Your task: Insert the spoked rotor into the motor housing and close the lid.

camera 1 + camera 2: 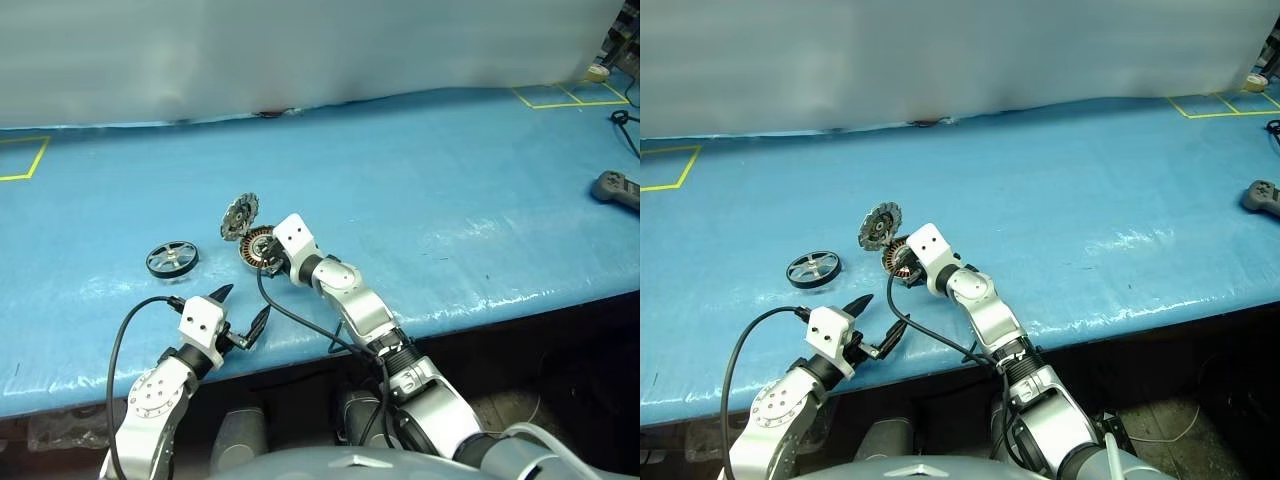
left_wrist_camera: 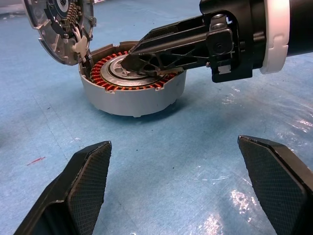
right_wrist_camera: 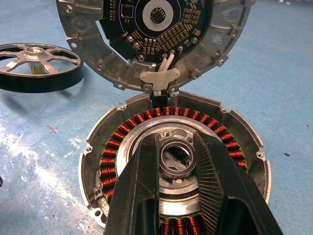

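Reaching across the blue table [image 1: 450,180], the right gripper [image 3: 178,164] has its two black fingers down inside the open motor housing [image 2: 132,95], closed from both sides on the silver centre hub [image 3: 177,159] in the middle of the casing. In the right wrist view one finger [image 3: 139,191] lies against one side of the raised hub ring and the ribbed pad of the other finger [image 3: 212,181] against the opposite side. Round the hub runs the ring of copper-coloured windings [image 3: 146,117], and outside that the grey rim of the housing, which sits flat on the table.

At the housing's far rim the lid [image 3: 146,34] stands swung open on its hinge, nearly upright, its inner face with the dark circuit patches turned toward the right gripper. White wires [image 3: 164,63] run from the lid down past the hinge bracket into the housing.

To the robot's left of the housing, apart from it, the spoked rotor [image 1: 172,259] lies flat on the table, dark rim and silver spokes up, touching nothing else.

Nearer the table's front edge, the left gripper [image 1: 240,315] hovers with its fingers spread wide and nothing between them, aimed toward the housing and short of it. A grey handheld controller [image 1: 617,188] lies far off to the robot's right.
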